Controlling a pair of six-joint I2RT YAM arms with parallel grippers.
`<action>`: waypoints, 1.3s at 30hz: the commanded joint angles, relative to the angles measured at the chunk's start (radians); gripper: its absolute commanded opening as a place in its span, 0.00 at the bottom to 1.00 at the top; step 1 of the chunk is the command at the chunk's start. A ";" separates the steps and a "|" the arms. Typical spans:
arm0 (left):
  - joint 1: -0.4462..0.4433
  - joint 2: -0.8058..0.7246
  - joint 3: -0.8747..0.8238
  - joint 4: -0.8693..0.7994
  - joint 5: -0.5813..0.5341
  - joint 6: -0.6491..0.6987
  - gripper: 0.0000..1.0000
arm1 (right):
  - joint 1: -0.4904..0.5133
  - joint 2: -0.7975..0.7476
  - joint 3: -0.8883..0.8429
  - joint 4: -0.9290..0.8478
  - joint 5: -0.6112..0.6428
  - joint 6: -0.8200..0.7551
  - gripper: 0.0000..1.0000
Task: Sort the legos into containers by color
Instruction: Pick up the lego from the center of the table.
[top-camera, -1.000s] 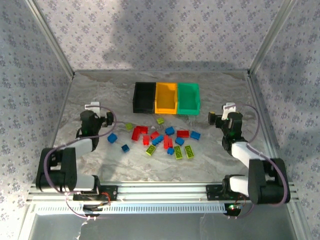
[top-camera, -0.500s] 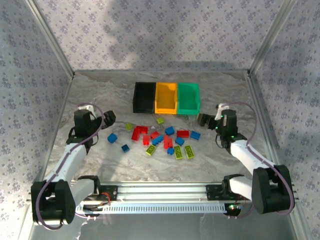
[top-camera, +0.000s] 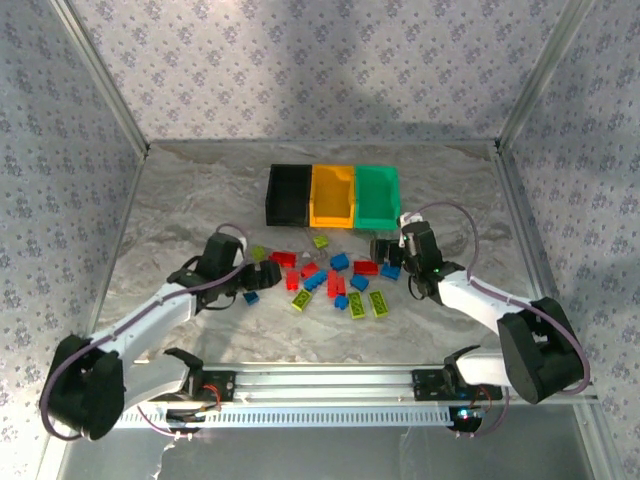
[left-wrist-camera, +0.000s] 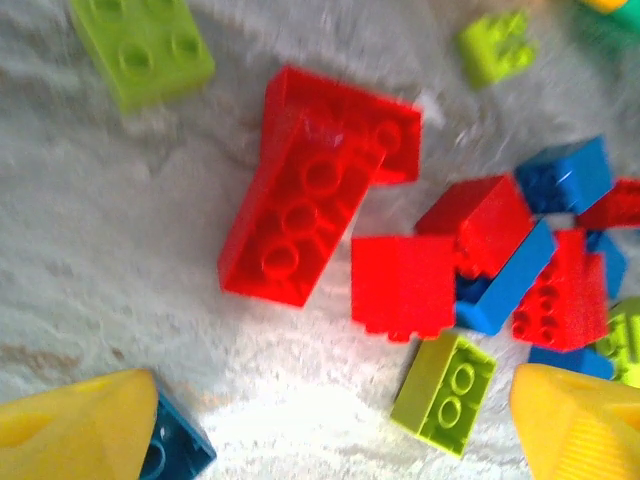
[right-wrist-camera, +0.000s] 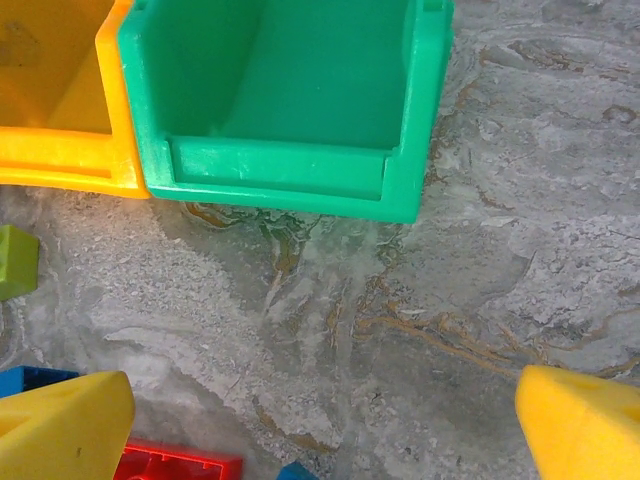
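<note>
On the left, the left gripper (top-camera: 262, 272) hangs low at the pile's edge, its yellow fingers (left-wrist-camera: 75, 425) spread wide with nothing between them. A long red plastic brick (left-wrist-camera: 300, 225) lies just ahead on the marbled tabletop (top-camera: 180, 200), and a small blue brick (left-wrist-camera: 172, 452) sits right beside one fingertip. The scattered small plastic legos (top-camera: 330, 280), red, blue and yellow-green, lie mid-table. Behind them, side by side, stand the black plastic bin (top-camera: 288, 195), the orange-yellow bin (top-camera: 333, 197) and the green bin (top-camera: 377, 197). The right gripper (top-camera: 383, 250) hovers at the pile's right edge, just before the green bin, jaws wide apart, holding nothing.
</note>
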 joint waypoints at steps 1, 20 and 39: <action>-0.052 0.052 0.091 -0.112 -0.084 0.018 0.87 | 0.008 0.002 0.028 -0.003 0.039 0.007 1.00; -0.078 0.439 0.390 -0.265 -0.255 0.247 0.69 | 0.036 0.054 0.055 -0.016 0.063 -0.003 1.00; -0.092 0.500 0.411 -0.193 -0.215 0.259 0.29 | 0.059 0.081 0.094 -0.058 0.095 0.000 1.00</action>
